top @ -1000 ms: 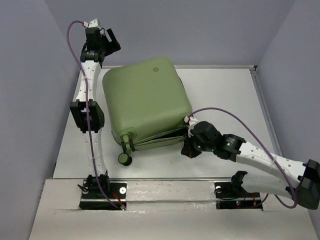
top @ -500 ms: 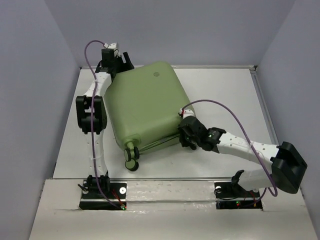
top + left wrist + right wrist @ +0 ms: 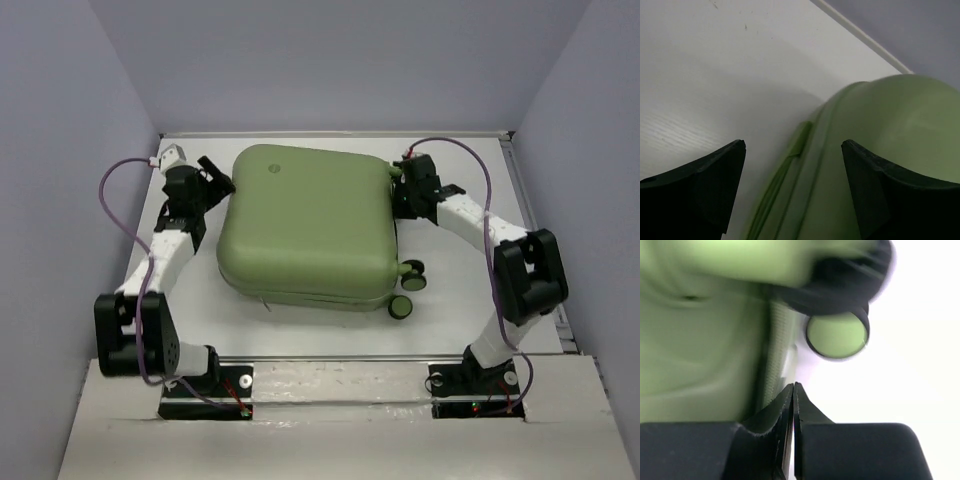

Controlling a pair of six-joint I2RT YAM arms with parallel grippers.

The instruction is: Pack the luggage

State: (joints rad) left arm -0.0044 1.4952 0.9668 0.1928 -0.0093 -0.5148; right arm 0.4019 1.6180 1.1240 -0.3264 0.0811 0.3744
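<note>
Suitcase (image 3: 305, 225) lies flat on the desk (image 3: 455, 300), lid down, between my two grippers. Left gripper (image 3: 213, 182) is spread wide and holds nothing, with the corner seam just ahead between its tips. Right gripper (image 3: 793, 386) is pinched shut and empty, a wheel (image 3: 837, 335) just ahead. Probably squaring the case: I'd push low on the shell, evenly from both sides, staying off the wheels.

White table (image 3: 450, 300) with a thin raised rim (image 3: 300, 134) at the far edge. Closed in by plain blue-grey walls (image 3: 330, 60) at back, left and right. Soft, even light, faint shadows only.
</note>
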